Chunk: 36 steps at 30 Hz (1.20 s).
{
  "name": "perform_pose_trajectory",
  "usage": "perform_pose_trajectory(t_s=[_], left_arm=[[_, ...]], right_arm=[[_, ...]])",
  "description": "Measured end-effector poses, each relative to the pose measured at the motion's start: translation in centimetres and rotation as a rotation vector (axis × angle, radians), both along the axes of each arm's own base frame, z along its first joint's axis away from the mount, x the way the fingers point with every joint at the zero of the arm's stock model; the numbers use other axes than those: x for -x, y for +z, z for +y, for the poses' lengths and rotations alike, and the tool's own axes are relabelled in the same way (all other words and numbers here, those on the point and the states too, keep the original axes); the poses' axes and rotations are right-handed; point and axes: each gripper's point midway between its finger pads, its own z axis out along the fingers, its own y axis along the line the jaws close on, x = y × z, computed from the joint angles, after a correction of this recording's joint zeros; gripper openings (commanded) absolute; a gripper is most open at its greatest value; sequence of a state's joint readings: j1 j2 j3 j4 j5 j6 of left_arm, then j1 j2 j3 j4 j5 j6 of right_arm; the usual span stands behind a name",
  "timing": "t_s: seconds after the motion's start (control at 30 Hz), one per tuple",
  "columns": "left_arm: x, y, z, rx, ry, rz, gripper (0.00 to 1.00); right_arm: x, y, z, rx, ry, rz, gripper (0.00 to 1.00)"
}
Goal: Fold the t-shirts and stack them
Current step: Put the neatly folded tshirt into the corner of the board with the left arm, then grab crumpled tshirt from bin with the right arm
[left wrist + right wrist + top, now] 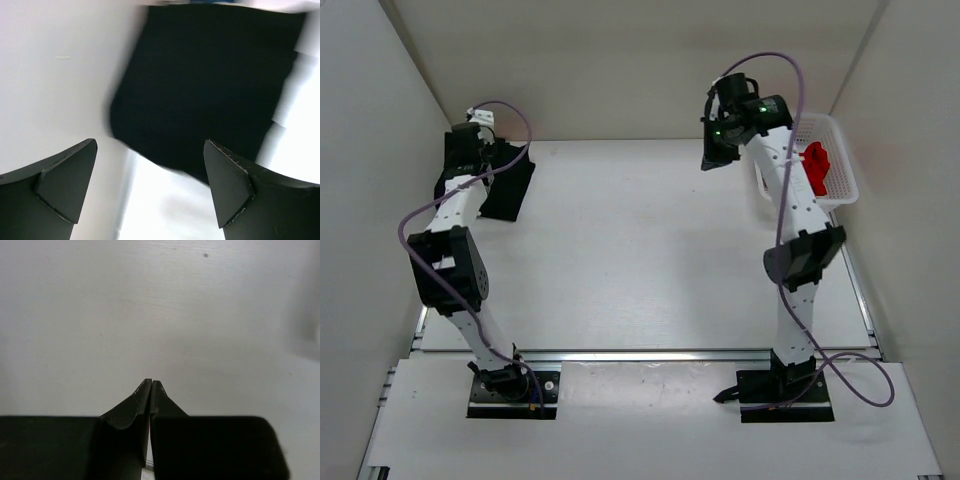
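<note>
Two t-shirts show from above. The black t-shirt [511, 186] lies as a flat dark shape at the far left of the white table [640, 250], close to the left wall. The red t-shirt [817, 166] sits bunched inside the white mesh basket [842, 192] at the far right edge. We see no third shirt in any view.

The left arm [455, 215] reaches over the black t-shirt. From its wrist camera we see the left fingers [65, 180] spread wide and released, with nothing between them. The black cloth lies below them on the table, and its edges are blurred. We cannot tell whether the fingertips touch the fabric.

The right arm [790, 200] stands raised beside the basket, its wrist high over the far part of the table. The right fingers [135, 407] are clenched tight, tip against tip, and they hold nothing. Only bare white table shows beneath them.
</note>
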<state>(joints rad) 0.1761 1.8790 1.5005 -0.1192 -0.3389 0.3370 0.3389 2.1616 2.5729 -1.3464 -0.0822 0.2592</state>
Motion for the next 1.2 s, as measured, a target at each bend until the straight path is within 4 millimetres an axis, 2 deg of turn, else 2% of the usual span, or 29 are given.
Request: perform_pose_trajectory(t_s=[0.03,0.1,0.23,0.3,0.37,0.4,0.47,0.53,0.57,0.6,0.67,0.73,0.77,0.83,0.93,1.03,1.2], left_arm=[[0.4,0.4,-1.8,0.038,-0.051,0.012,0.99],[1.4,1.6,-6.6,0.123,-0.189,0.032,0.99],[4.9,3.5,-18.8,0.292,-0.512,0.099,0.99],[7.3,2.8,-24.1,0.358,-0.652,0.152,0.99],[10.8,1.0,-28.6,0.393,-0.773,0.247,0.99],[12.6,-0.1,-30.4,0.392,-0.822,0.296,0.99],[15.7,-1.8,-33.3,0.351,-0.906,0.382,0.99],[18.4,-3.0,-36.2,0.301,-1.000,0.448,0.99],[19.5,-3.3,-37.4,0.285,-1.045,0.476,0.99],[20.6,-3.5,-38.2,0.281,-1.077,0.501,0.99],[21.2,-3.8,-38.1,0.296,-1.084,0.532,0.98],[20.8,-4.2,-36.4,0.314,-1.035,0.555,0.99],[20.6,-4.4,-35.4,0.320,-1.005,0.565,0.99],[20.0,-4.9,-33.4,0.308,-0.947,0.581,0.99],[19.9,-5.7,-32.1,0.252,-0.909,0.617,0.99],[20.0,-6.7,-32.8,0.199,-0.918,0.668,0.98],[17.7,-8.4,-35.9,0.185,-0.949,0.707,0.99]], right_arm=[[0.9,0.8,-1.0,0.009,-0.017,-0.006,0.03],[2.8,2.9,-3.9,0.027,-0.071,-0.035,0.12],[8.5,7.2,-12.2,0.039,-0.237,-0.125,0.31],[11.2,8.1,-15.8,0.060,-0.325,-0.168,0.50],[12.8,8.1,-18.3,0.077,-0.392,-0.197,0.62],[12.8,8.1,-19.3,0.080,-0.418,-0.213,0.68],[11.8,7.9,-21.2,0.081,-0.473,-0.237,0.73],[8.6,7.8,-23.5,0.063,-0.528,-0.247,0.74],[6.0,7.6,-25.0,0.049,-0.560,-0.240,0.75],[3.1,8.3,-26.6,0.033,-0.585,-0.274,0.76],[-3.7,7.2,-29.8,0.019,-0.625,-0.321,0.75],[-8.8,3.4,-32.5,0.012,-0.659,-0.316,0.74],[-9.9,0.6,-33.5,0.010,-0.674,-0.272,0.74],[-10.5,-5.4,-34.7,-0.003,-0.698,-0.140,0.74],[-10.1,-10.9,-34.9,-0.022,-0.707,-0.008,0.75],[-10.1,-12.3,-34.9,-0.032,-0.706,0.023,0.75],[-11.9,-11.4,-33.9,-0.037,-0.674,-0.033,0.76]])
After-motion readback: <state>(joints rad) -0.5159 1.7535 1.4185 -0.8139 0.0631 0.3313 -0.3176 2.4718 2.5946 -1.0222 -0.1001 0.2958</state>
